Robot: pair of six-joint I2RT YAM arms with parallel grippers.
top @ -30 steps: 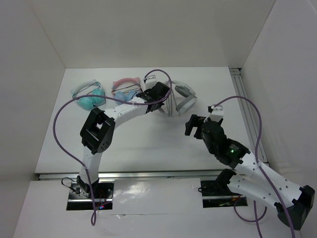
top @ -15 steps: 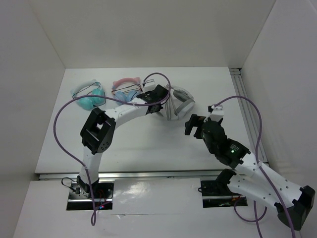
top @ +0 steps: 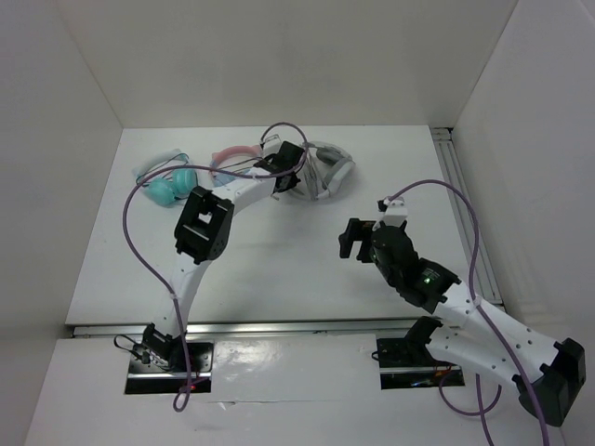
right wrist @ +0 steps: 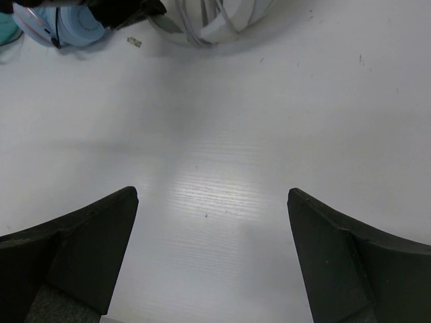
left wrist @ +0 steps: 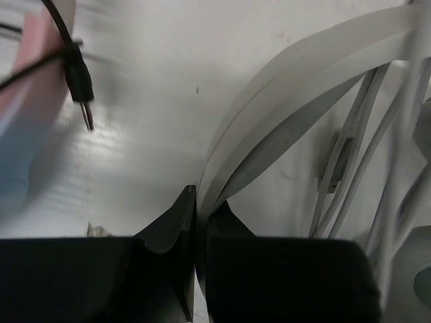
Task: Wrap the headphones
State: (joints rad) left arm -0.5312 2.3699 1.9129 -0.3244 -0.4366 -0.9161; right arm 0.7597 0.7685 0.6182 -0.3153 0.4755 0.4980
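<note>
The light-grey headphones (top: 325,173) lie at the back middle of the table, cable looped over the band. My left gripper (top: 291,167) is at their left side and is shut on the wide headband (left wrist: 283,101). In the left wrist view the band runs from between my fingertips (left wrist: 182,208) up to the right, with thin grey cable strands (left wrist: 363,155) beside it. My right gripper (top: 351,239) is open and empty over bare table, well in front of the headphones. The headphones show at the top edge of the right wrist view (right wrist: 215,17).
A pink-banded blue pair (top: 234,160) lies just left of my left gripper. Its black jack plug (left wrist: 79,84) shows in the left wrist view. A teal pair (top: 167,182) lies further left. White walls close in the table on three sides.
My left arm has swung down and back, carrying the headphones by the band toward the back wall. My right gripper has shifted slightly left and stays open.
</note>
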